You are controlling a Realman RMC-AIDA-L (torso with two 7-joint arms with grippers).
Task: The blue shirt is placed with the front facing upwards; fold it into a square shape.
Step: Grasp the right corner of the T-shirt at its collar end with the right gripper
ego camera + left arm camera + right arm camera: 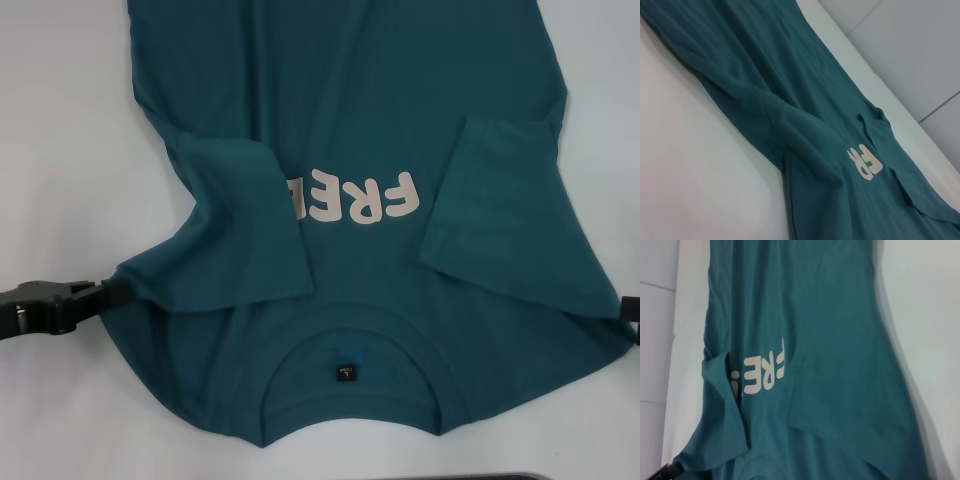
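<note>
Left gripper (112,294) at the shirt's (380,120) left shoulder edge, black fingers closed together, pinching the fabric there; right gripper (632,318) barely visible at the shirt's right shoulder edge, touching the cloth, can't tell if its fingers are apart or together; shirt lies front up on the white table (60,130), collar (350,375) nearest the robot, both sleeves folded in over the chest; left sleeve (240,215) covers part of the white lettering (355,198); bare table on both sides of the shirt.
</note>
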